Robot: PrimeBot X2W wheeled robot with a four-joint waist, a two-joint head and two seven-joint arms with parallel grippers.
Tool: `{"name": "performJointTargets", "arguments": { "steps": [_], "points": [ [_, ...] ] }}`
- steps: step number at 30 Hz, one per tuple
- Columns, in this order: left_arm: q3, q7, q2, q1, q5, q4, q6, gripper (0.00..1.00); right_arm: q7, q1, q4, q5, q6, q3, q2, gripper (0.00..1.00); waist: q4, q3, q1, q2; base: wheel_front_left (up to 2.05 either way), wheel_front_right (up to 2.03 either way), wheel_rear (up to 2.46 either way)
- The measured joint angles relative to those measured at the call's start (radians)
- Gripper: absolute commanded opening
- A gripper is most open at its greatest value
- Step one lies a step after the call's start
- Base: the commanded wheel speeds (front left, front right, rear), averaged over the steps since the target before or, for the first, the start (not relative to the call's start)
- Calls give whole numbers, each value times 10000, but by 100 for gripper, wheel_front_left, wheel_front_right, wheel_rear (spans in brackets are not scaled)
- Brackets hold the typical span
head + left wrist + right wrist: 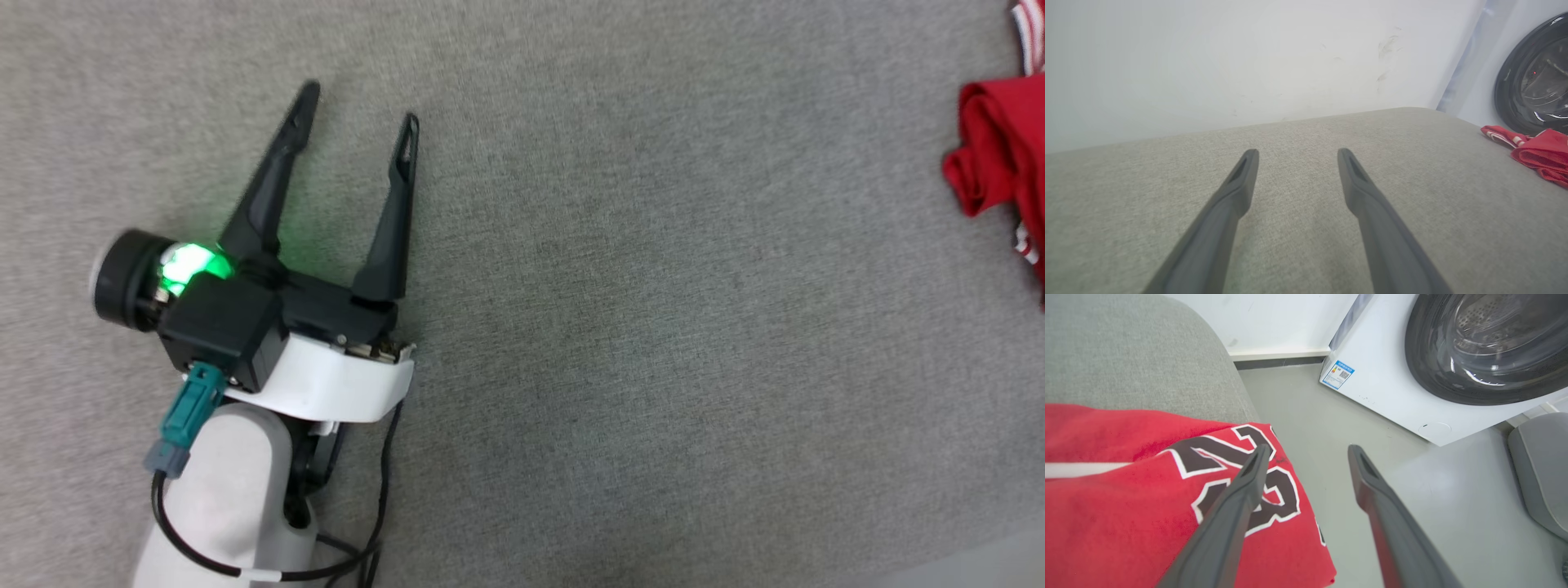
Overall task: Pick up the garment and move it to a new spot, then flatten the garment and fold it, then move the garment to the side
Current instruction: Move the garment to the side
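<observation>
Here's the left end effector point(360, 104), two dark fingers spread wide with nothing between them, hovering over the bare grey padded surface point(653, 327), well away from the washing machine point(1380, 396).

Over on the other arm, the right end effector point(1309, 449) has its fingers apart too, gripping nothing. One finger crosses over the black, white-outlined print point(1212, 455); the other sits over the floor point(1331, 416) on the washing-machine side.

And the garment point(1126, 506): red cloth lying at the corner of the padded surface nearest the washing machine. From the head view it reads as a bunched, rolled red edge point(996, 155). Its printed corner looks to reach a little past the surface's edge toward the machine, though that's hard to call for sure.

Handling, as I read it: light, soft and limp, with no stiffness at all. It will sag and drag from any single pinch, and layers may come up together. It isn't fragile, and the fabric should give decent friction. The best hold looks like a thin pinch on a hem or a shoulder seam, with two spaced grips to keep it spread out.
</observation>
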Motion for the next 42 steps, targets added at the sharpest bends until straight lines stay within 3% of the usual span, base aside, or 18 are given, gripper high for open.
{"name": "performJointTargets", "arguments": {
  "steps": [9, 10, 17, 26, 42],
  "points": [
    [259, -562, -328, 999, -523, 1101, 382, 100, -1743, 1205, -616, -1078, -2, -970, 1053, 100, 335, -1517, -2, 0, 0, 0, 0],
    [428, -614, -355, 1465, -686, 1379, 571, 100, -1933, 1873, -938, -1057, -2, -823, 1605, 100, 472, -2127, -2, 1, 0, 0, 0],
    [855, -686, -326, 2280, -955, 1674, 911, 100, -2274, 3552, -2061, -704, -2, -245, 2533, 100, 901, -3386, -3, 0, 0, 0, 0],
    [1185, -671, -322, 3133, -1321, 2153, 1174, 100, -2230, 5478, -3841, -531, -2, 644, 3710, 100, 1554, -4661, -4, 0, 0, 0, 0],
    [1344, -704, -240, 4227, -1655, 3202, 1271, 100, -1390, 8286, -7687, -305, -2, 2464, 4719, 100, 2202, -6450, -3, 1, 0, 0, 0]
  ]
}}
